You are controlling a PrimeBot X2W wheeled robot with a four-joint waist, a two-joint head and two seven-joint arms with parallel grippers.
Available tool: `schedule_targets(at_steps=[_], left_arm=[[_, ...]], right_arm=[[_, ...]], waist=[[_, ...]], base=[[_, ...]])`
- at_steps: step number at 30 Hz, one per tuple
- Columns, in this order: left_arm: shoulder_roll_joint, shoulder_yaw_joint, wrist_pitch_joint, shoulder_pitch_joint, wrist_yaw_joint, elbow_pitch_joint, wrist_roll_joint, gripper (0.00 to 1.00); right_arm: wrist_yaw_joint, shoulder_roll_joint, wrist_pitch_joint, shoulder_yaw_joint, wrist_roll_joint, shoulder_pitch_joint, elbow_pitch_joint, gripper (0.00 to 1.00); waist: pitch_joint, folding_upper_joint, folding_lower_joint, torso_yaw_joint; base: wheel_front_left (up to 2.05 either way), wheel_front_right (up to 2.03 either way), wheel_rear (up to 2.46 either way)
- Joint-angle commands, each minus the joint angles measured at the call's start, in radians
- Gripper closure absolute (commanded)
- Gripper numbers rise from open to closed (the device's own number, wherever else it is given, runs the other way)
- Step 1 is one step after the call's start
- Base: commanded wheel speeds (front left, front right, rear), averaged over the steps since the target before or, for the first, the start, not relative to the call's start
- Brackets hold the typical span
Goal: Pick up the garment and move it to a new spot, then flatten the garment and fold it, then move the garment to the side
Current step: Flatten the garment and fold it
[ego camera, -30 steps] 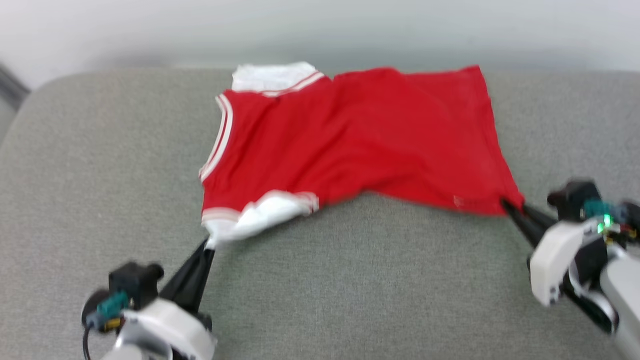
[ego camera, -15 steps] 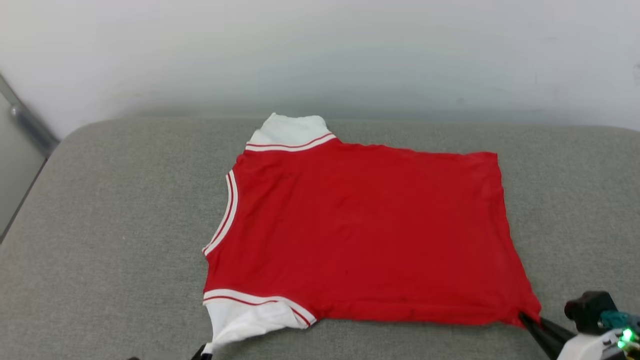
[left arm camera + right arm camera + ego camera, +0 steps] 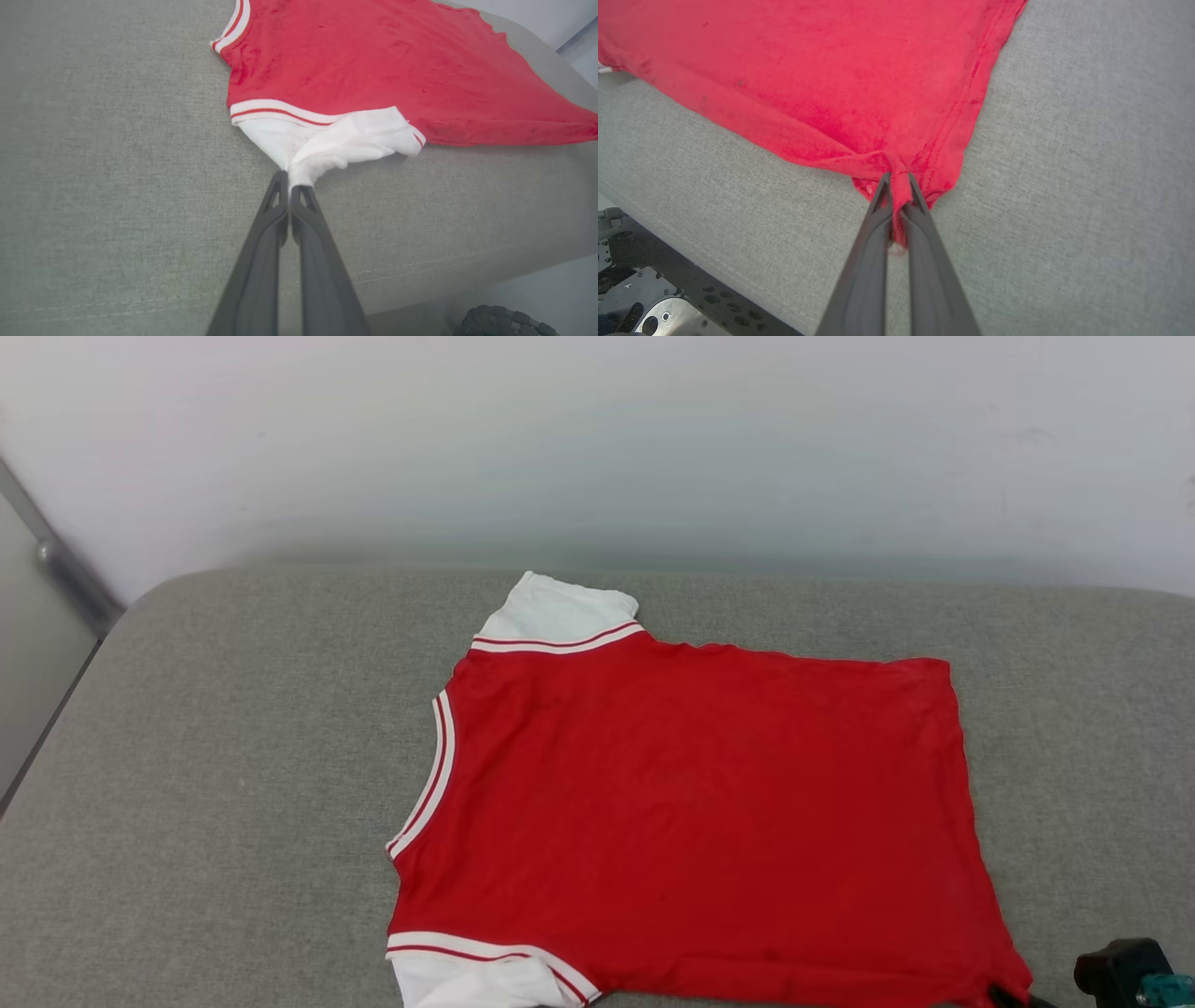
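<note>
- The red jersey-style T-shirt with white short sleeves (image 3: 691,812) lies spread flat on a grey woven-fabric cushion (image 3: 233,756), from the middle of the head view down toward 5 o'clock.
- Its striped red-and-white collar (image 3: 425,784) faces 9 o'clock and its hem edge (image 3: 966,784) faces 3 o'clock; the side that shows is plain red.
- One white sleeve (image 3: 560,607) points to 12 o'clock, toward the pale wall (image 3: 597,429) behind the cushion. The other sleeve (image 3: 327,140) sits at the garment's 7 o'clock corner, next to the cushion's front edge.
- The left gripper (image 3: 289,179) has its two long dark fingers pressed together on the tip of that near sleeve. In the left wrist view the white cloth bunches into a point between them and fans out toward 12 o'clock.
- The right gripper (image 3: 896,179) is likewise clamped tight, on the near hem corner (image 3: 924,186) of the red cloth. In the right wrist view a pinch of red fabric sits between its fingertips, with small creases running out toward 10 o'clock.
- In the head view that held corner sits at 5 o'clock, at the bottom edge, just beside a dark block on the right arm (image 3: 1116,971).
- The red body rests smooth on the cushion between the two held corners, with its near edge slightly raised at each grip.
- Metal parts of the robot's base (image 3: 644,303) show at 7 o'clock in the right wrist view, below the cushion's seam.
</note>
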Motion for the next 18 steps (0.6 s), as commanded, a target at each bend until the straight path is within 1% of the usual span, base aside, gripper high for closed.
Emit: schedule_targets(at_steps=[1,7,12,14,18], left_arm=[[0.005,0.002,-0.011,-0.041,-0.005,0.0,0.021,1.0],[0.014,0.001,0.0,-0.191,-0.038,0.017,0.092,1.0],[0.01,0.017,0.032,-0.359,-0.084,0.031,0.119,1.0],[0.014,0.027,0.038,-0.423,-0.104,0.053,0.129,1.0],[0.004,0.034,0.043,-0.535,-0.141,0.1,0.142,1.0]], right_arm=[[-0.001,0.006,0.006,-0.006,-0.003,0.001,-0.007,1.0],[-0.001,0.009,0.017,-0.026,-0.001,-0.076,-0.04,1.0],[-0.001,0.006,0.03,-0.034,-0.003,-0.169,-0.062,1.0],[-0.001,0.008,0.034,-0.038,0.003,-0.209,-0.067,1.0],[-0.001,0.011,0.042,-0.039,0.008,-0.276,-0.067,1.0]], waist=[[0.004,0.0,0.0001,0.0],[0.039,0.0,0.0001,-0.007],[0.1,0.0,0.0001,-0.019],[0.129,0.0,0.0001,-0.026],[0.182,0.0,0.0001,-0.034]], base=[[0.0,0.0,0.0],[0.0,0.0,0.0],[0.0,0.0,0.0],[0.0,0.0,0.0],[0.0,0.0,0.0]])
